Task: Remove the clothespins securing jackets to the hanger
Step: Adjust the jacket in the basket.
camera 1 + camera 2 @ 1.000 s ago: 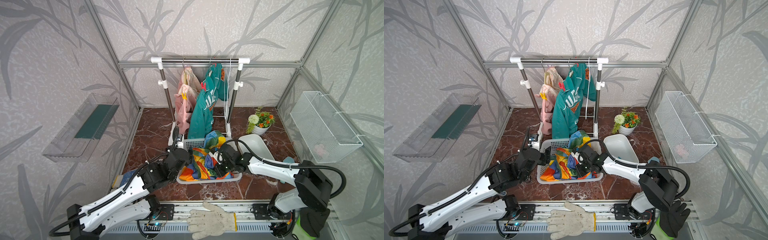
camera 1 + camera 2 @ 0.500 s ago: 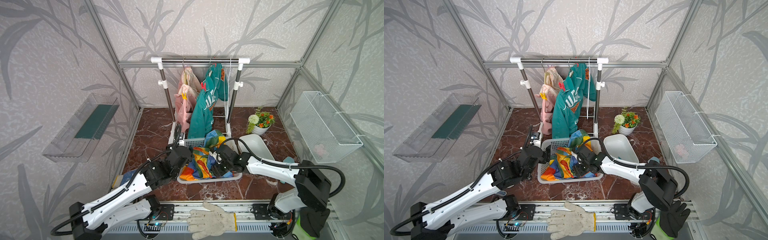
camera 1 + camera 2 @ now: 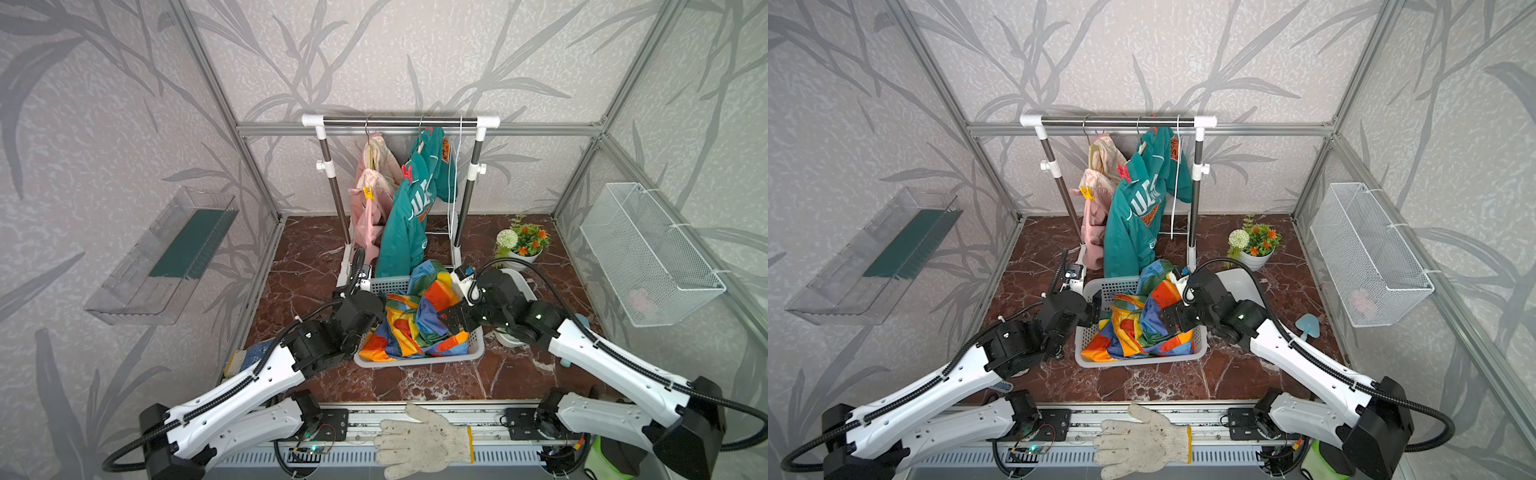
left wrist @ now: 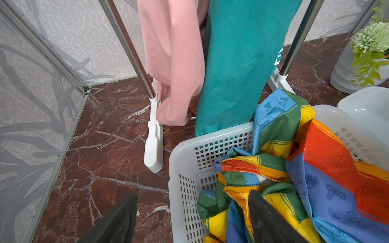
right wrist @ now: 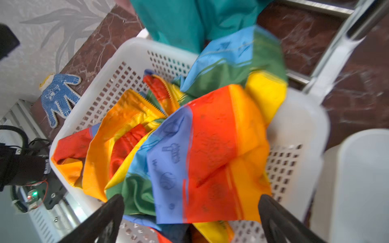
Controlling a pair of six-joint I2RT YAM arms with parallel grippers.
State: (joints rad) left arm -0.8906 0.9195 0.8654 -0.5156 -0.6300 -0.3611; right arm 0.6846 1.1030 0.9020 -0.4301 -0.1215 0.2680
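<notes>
**Rainbow jacket lies in the basket; two jackets are pinned on the rail**

Two white robot arms with black wrists reach over a white perforated laundry basket [image 3: 419, 360] on a dark red marble-patterned floor [image 3: 307, 266]. A rainbow patchwork jacket [image 3: 415, 324] lies crumpled inside it, one corner draped over the far rim.

The right gripper [image 5: 189, 218] hovers directly above the rainbow jacket with its jaws spread wide and nothing between them. The left gripper [image 4: 189, 218] sits over the basket's left rim, jaws also well apart and empty; one finger is over the fabric, the other over the floor.

Behind the basket stands a small clothes rail [image 3: 399, 121]. A pink jacket [image 3: 370, 208] and a teal jacket [image 3: 409, 224] with white lettering hang side by side on it. A yellow clothespin [image 3: 368, 193] grips the pink jacket and a red clothespin [image 3: 406, 172] grips the teal one near its shoulder.

The rainbow jacket looks unfinished, so the step in hand appears to be still working on it. The next move likely calls for bringing the right gripper to the jacket, lining open jaws over the fabric, and squeezing to grip it.

Patterned grey leaf walls enclose the space. A clear shelf [image 3: 162, 257] hangs on one wall, a wire basket [image 3: 648, 253] on the opposite wall. A potted plant [image 3: 521, 245] stands near the rail, and a white work glove [image 3: 424, 440] rests on the front frame.
</notes>
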